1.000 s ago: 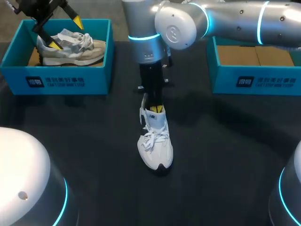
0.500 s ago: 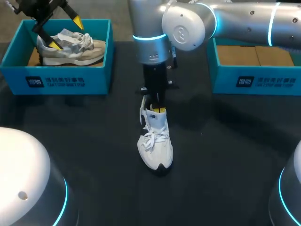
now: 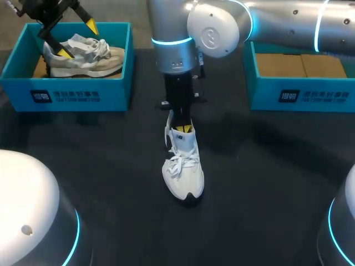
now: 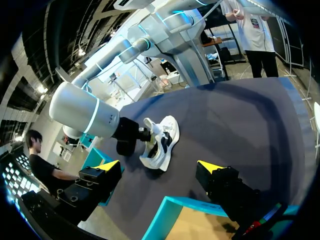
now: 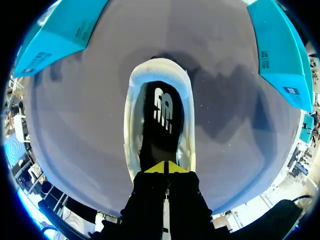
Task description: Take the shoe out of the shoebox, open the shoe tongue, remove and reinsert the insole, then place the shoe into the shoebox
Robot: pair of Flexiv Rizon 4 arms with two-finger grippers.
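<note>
Insole step: my right hand [image 5: 164, 167], tips pressed together, sits at the heel edge of the black insole [image 5: 161, 117] in the white sneaker [image 3: 183, 169]; I judge the next move requires opening the tips in place.

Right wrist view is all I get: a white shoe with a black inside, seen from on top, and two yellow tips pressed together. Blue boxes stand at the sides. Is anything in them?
Observer: Yes. The head view shows that the left shoebox holds a second shoe, grey and beige.
Operator: And the other box?
Observer: The right shoebox shows only brown cardboard inside, no shoe.
Operator: Where is the other arm?
Observer: The left gripper hangs above the left shoebox, by the second shoe, with its fingers open.
</note>
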